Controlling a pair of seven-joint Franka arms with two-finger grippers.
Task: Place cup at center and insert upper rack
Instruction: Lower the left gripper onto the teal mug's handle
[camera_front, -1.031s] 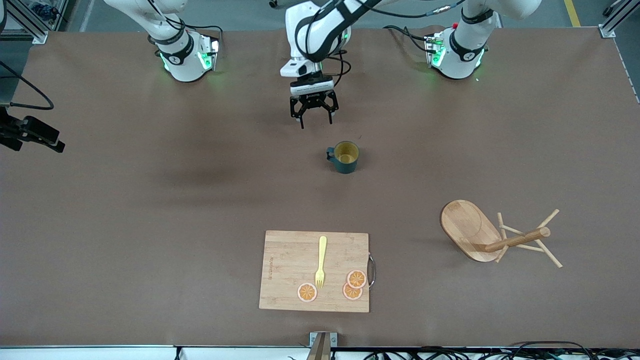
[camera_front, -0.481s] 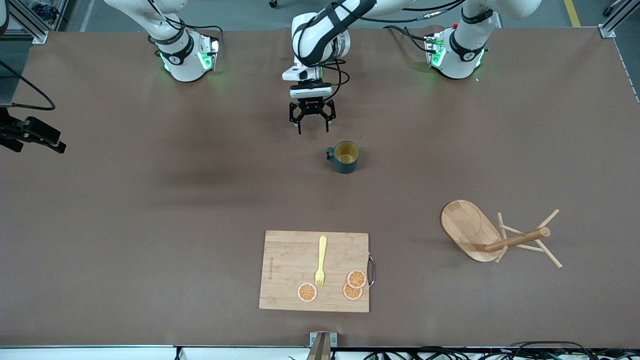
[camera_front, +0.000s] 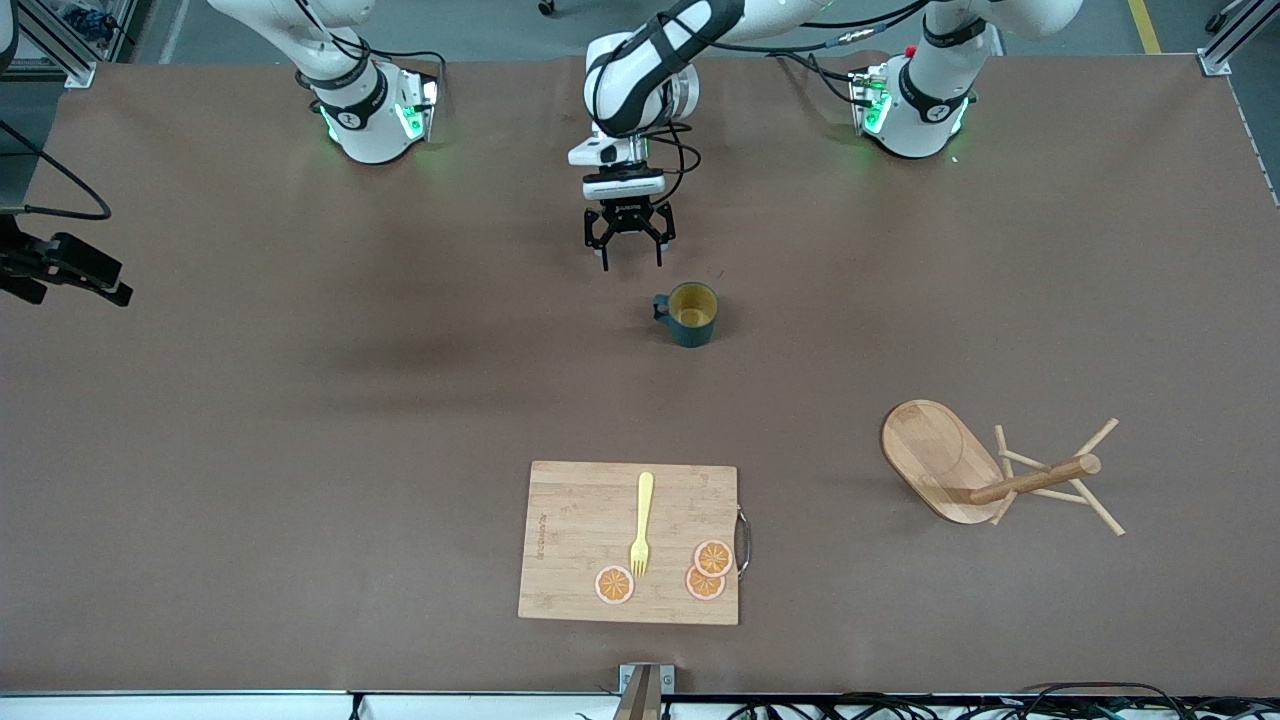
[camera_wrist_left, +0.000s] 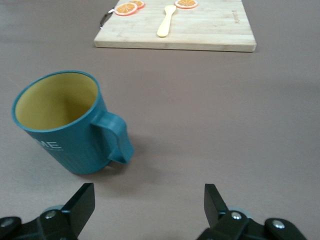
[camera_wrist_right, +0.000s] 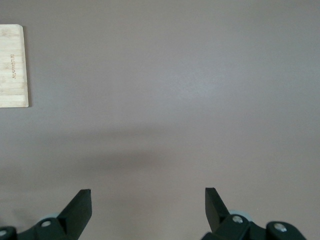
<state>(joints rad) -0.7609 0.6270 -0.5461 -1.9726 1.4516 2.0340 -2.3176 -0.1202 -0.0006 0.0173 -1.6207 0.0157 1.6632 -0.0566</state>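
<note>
The cup (camera_front: 690, 313) stands upright near the table's middle, handle toward the right arm's end; in the left wrist view (camera_wrist_left: 60, 125) its yellow inside shows. My left gripper (camera_front: 630, 262) hovers open and empty just above the table, beside the cup and closer to the robot bases; its fingers (camera_wrist_left: 82, 202) are apart from the cup. The upper rack (camera_front: 985, 475) lies on its side toward the left arm's end, nearer to the front camera than the cup. My right gripper (camera_wrist_right: 148, 200) is open and empty, high over bare table at the right arm's end (camera_front: 100, 285).
A wooden cutting board (camera_front: 560, 530) lies near the table's front edge, nearer the front camera than the cup. On it are a yellow fork (camera_front: 641, 522) and three orange slices (camera_front: 704, 570). The board also shows in the left wrist view (camera_wrist_left: 210, 30).
My left gripper has come down a little and shifted slightly toward the cup, still open. The cup, the rack and the right arm have not moved.
</note>
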